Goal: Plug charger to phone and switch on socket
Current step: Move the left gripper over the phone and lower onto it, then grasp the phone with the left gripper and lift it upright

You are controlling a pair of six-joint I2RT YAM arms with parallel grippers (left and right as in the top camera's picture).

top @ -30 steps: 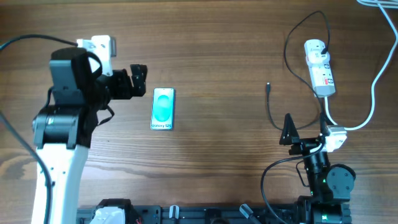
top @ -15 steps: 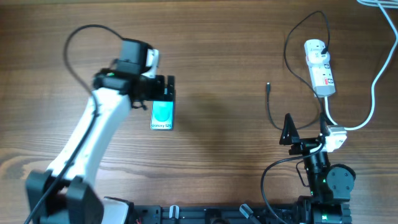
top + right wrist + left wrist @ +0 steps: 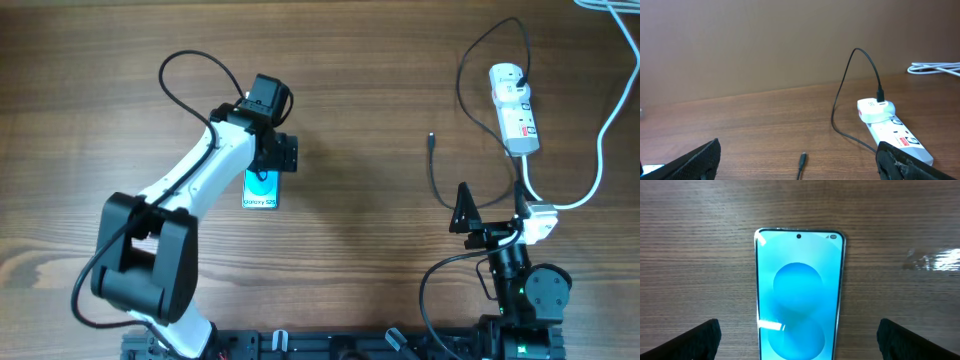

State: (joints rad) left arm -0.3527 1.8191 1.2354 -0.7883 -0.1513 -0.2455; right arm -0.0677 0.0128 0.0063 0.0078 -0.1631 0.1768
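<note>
The phone point(image 3: 261, 188) lies flat on the table with its turquoise screen up; it fills the middle of the left wrist view point(image 3: 799, 290). My left gripper point(image 3: 274, 154) hovers over the phone's far end, open, its fingertips wide on either side of the phone point(image 3: 799, 340). The charger cable point(image 3: 436, 180) runs from the socket to its plug tip point(image 3: 431, 140), seen in the right wrist view point(image 3: 801, 161). The socket point(image 3: 513, 108) is a white power strip at the far right point(image 3: 890, 125). My right gripper point(image 3: 490, 212) is open and empty on the right side of the table.
A thick white lead point(image 3: 600, 150) loops from the socket along the right side of the table. White cables point(image 3: 935, 68) lie at the far right edge. My left arm point(image 3: 190, 190) stretches across the table's left half.
My left arm has come down and now has its gripper over the phone's far end. The right arm, charger and socket have not moved.
</note>
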